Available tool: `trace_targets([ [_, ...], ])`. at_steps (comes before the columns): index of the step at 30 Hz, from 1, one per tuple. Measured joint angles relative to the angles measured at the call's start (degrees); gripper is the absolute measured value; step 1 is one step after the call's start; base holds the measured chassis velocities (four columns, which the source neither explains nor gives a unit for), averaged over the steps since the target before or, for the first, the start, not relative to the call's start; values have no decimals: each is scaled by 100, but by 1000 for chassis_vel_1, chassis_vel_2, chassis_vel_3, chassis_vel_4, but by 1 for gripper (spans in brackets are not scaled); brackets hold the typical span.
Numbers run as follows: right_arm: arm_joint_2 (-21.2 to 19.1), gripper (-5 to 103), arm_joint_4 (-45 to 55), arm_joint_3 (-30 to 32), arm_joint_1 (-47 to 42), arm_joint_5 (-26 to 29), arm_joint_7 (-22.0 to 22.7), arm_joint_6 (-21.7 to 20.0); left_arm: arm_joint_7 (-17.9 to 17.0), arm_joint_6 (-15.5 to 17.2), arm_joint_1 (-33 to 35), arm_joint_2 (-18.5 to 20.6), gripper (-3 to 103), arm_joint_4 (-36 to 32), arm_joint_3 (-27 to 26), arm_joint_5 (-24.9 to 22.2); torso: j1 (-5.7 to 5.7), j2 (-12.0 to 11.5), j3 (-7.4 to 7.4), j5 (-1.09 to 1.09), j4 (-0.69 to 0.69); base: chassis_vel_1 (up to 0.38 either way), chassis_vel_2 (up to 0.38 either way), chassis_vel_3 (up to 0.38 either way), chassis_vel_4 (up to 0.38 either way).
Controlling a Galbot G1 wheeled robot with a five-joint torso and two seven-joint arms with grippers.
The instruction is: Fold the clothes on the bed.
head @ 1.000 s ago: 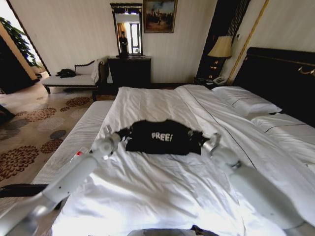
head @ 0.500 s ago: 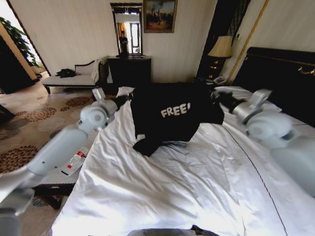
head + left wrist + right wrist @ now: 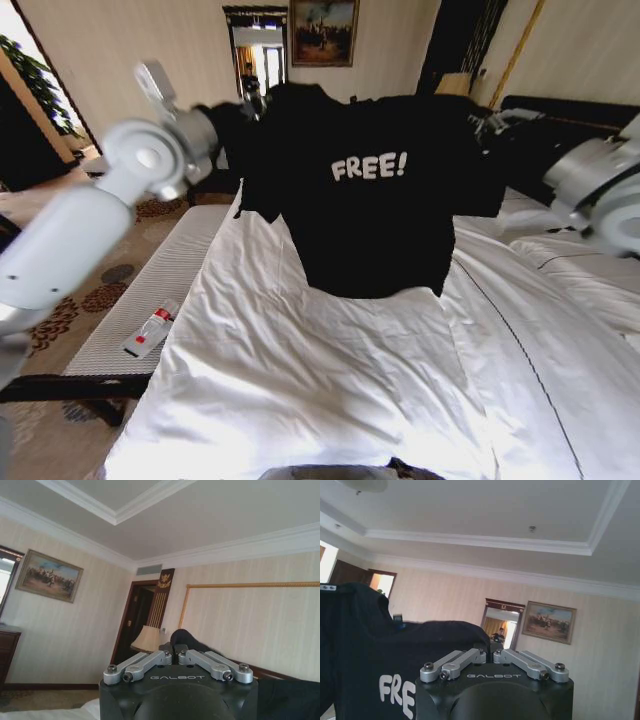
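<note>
Above the bed, left gripper and right gripper pinch the black top by its shoulders, spread wide; level, even tension should keep it flat.

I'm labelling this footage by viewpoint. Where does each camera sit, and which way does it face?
Head view: on the robot's head, looking forward and down at the large white bed; both arms hold up the black fabric top with white "FREE!" lettering.
Left wrist view: on the left arm, tilted up toward wall and ceiling; left gripper pinches black cloth.
Right wrist view: on the right arm, tilted up; right gripper on the top.
All share the top.
</note>
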Motion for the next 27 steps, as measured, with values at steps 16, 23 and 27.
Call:
trace_targets([
  [16, -121, 1, 1008, 251, 20, 719, 516, -111, -141, 129, 1461, 1996, 1, -1655, -1876, -985, 0, 0, 0, -5, 1, 0, 0, 0, 0],
  [23, -2, 1, 1582, 817, -439, 1072, 879, -250, -90, -117, 2565, 3309, 1, -2552, -3064, -1619, -1, 0, -1, 1, 1, 0, 0, 0, 0],
  [27, 71, 1, 2024, 970, -529, 1299, 1254, -360, -93, -139, 2563, 3659, 1, -2739, -3345, -1896, 0, 0, -1, 2, -2, 0, 0, 0, 0],
])
